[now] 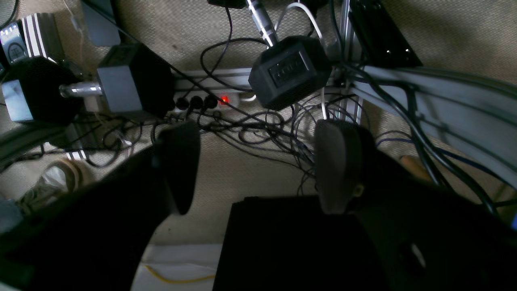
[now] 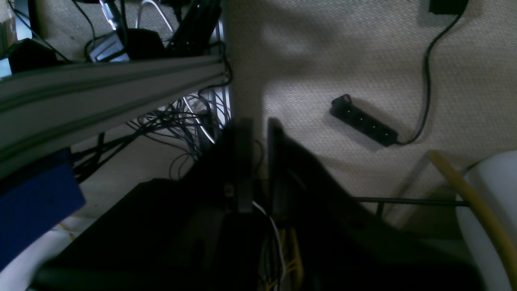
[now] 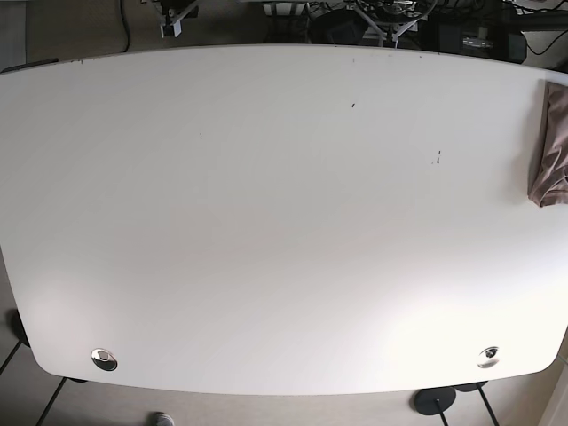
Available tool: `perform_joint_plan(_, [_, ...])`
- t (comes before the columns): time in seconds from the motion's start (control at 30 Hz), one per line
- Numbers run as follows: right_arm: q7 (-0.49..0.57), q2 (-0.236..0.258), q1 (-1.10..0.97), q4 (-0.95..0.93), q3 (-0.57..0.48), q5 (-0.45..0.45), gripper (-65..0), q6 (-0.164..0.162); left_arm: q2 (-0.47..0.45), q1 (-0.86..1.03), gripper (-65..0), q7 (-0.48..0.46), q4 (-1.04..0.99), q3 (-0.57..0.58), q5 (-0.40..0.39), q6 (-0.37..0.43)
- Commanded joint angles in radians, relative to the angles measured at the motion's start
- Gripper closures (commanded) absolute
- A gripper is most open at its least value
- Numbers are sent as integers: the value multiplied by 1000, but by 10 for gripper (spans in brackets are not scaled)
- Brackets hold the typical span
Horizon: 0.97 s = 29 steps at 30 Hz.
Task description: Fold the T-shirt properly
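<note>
The T-shirt (image 3: 552,146) is a mauve-brown bundle of cloth at the far right edge of the white table (image 3: 266,222), partly cut off by the base view's border. Both grippers show at the top edge of the base view. In the left wrist view my left gripper (image 1: 258,169) hangs over the carpeted floor, its two dark fingers (image 1: 179,165) wide apart with nothing between them. In the right wrist view my right gripper (image 2: 258,161) also points at the floor, its fingers (image 2: 242,161) almost together and holding nothing. No cloth appears in either wrist view.
Under the left gripper lie two black dumbbells (image 1: 291,72), a power strip with a red light (image 1: 224,99), tangled cables and an aluminium frame rail (image 1: 444,101). The right wrist view shows a rail (image 2: 101,89), a black power strip (image 2: 363,121) and a white tub (image 2: 492,194).
</note>
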Motion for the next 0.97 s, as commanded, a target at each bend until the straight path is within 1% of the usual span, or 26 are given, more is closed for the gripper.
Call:
perform_joint_plan(0.03, [6, 11, -13, 7, 1, 5, -55, 4, -3, 9, -409, -10, 7, 1, 4, -1])
perform_joint_plan(0.1, [3, 18, -11, 9, 0, 4, -56, 3, -4, 11, -408, -16, -2, -2, 2, -1])
perform_joint_plan(0.8, [11, 19, 10, 14, 3, 8, -57, 3, -5, 12, -406, -23, -13, 0, 2, 3])
perform_joint_plan(0.83, [13, 23, 5, 12, 2, 6, -56, 5, -6, 18, -407, -36, -9, 3, 3, 2])
perform_joint_plan(0.97, [11, 23, 6, 12, 1, 6, -56, 5, -6, 19, -407, -36, -6, 6, 2, 2])
